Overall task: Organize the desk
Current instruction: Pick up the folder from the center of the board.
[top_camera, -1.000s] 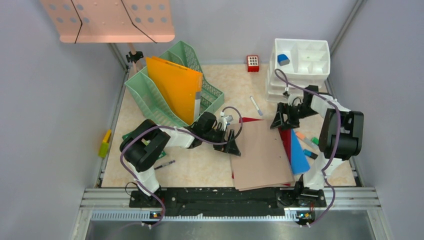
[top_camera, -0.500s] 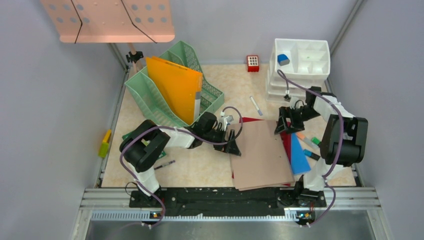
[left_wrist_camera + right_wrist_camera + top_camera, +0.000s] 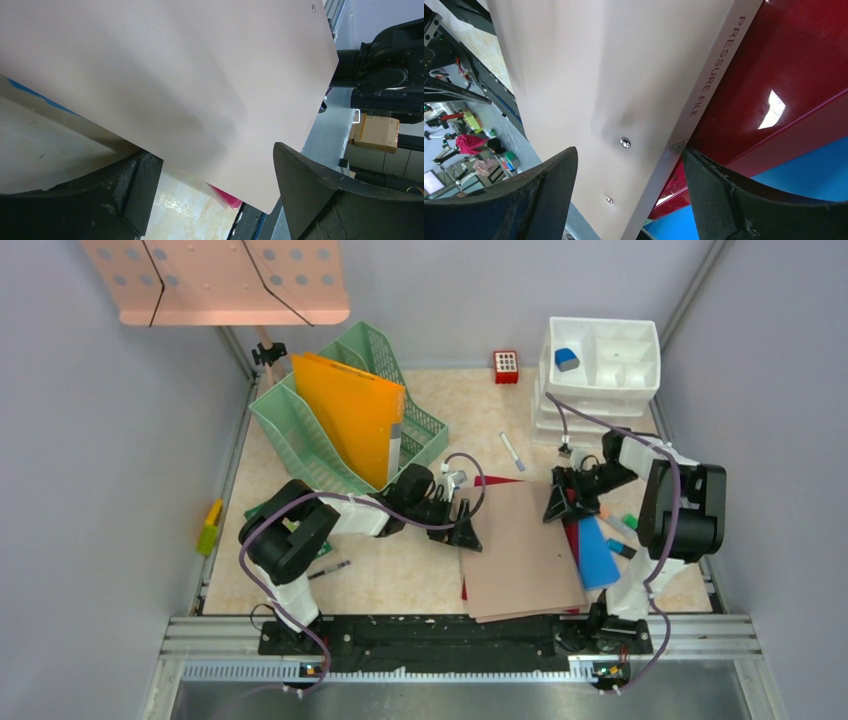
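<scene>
The right jaws have just shifted from beside the white organiser (image 3: 601, 398) to the spine edge of the beige pressure file (image 3: 520, 545), wide open, holding nothing. The left jaws wait, equally open, at its opposite edge. The file lies front-right on the surface (image 3: 400, 575); a grasp looks imminent.

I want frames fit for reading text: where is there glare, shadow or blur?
Right wrist: a white glare patch on the red folder; the spine lettering on the beige folder reads sharp. Left wrist: soft shadow bands across that folder, nothing blown out. Top external: even light, the desk sharp, no glare.
</scene>
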Robot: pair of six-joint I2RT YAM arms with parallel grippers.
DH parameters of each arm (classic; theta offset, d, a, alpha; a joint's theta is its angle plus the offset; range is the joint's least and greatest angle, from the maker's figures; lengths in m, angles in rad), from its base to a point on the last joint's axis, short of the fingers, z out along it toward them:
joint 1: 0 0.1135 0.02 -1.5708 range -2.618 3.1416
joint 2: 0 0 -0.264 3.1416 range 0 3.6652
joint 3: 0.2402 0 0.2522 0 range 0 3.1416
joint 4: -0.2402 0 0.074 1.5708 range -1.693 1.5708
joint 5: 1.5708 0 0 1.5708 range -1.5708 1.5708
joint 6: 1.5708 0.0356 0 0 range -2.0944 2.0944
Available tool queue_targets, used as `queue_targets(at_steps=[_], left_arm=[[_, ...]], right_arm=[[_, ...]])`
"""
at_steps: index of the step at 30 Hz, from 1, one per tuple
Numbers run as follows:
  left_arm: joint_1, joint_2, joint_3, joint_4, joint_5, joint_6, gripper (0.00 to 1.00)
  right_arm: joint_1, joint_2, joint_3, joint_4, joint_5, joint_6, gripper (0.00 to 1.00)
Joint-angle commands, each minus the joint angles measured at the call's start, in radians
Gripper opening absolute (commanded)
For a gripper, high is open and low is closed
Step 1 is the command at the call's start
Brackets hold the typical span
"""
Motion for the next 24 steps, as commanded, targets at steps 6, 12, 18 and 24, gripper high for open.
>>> queue_targets(at_steps=[6, 12, 18, 24], left_arm=[[0.000, 0.047, -0.006, -0.048, -0.098, 0.039, 0.88], [0.000, 0.056, -0.005, -0.045, -0.094, 0.037, 0.88], [0.000, 0.054, -0.001, -0.048, -0.093, 0.041, 0.88], [0.002, 0.049, 0.009, -0.058, -0.091, 0.051, 0.88]], right_arm=[[0.032, 0.103, 0.012, -0.002, -0.087, -0.032, 0.77], [0.032, 0.120, 0.024, -0.021, -0.235, -0.059, 0.75], [0.027, 0.115, 0.041, -0.070, -0.330, -0.112, 0.70], [0.001, 0.080, 0.053, -0.139, -0.384, -0.178, 0.59]])
